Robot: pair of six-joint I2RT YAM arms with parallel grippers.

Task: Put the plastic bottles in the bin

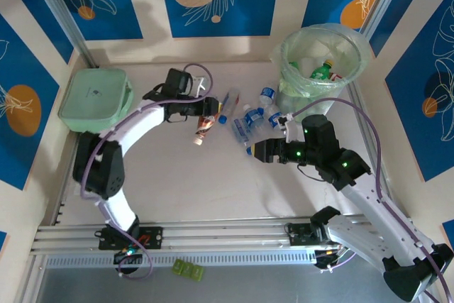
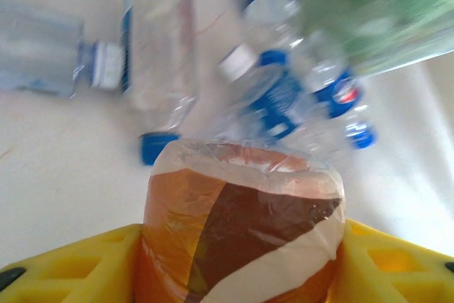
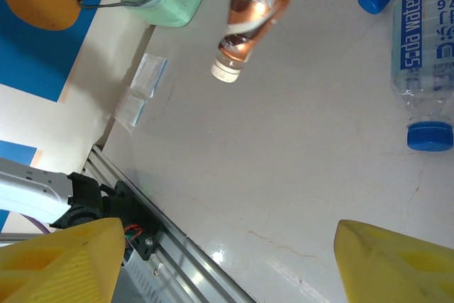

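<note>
My left gripper (image 1: 204,109) is shut on a small orange-and-white bottle (image 1: 206,125), held off the table with its white cap pointing toward the near edge. In the left wrist view the yellow fingers (image 2: 85,264) clamp that bottle (image 2: 241,211) on both sides. Several clear plastic bottles (image 1: 245,122) with blue labels and caps lie just right of it, and they also lie ahead of the left wrist camera (image 2: 159,54). The bin (image 1: 323,62), with its pale green liner, stands at the back right with bottles inside. My right gripper (image 1: 257,150) hovers open near the bottles, its jaws (image 3: 230,260) wide apart over bare table.
A mint-green lidded box (image 1: 94,95) sits at the back left. The metal rail (image 1: 213,235) runs along the near edge, with a small green item (image 1: 187,269) below it. A clear soda-water bottle (image 3: 422,47) lies at the right of the right wrist view. A small clear packet (image 3: 142,86) lies near the wall.
</note>
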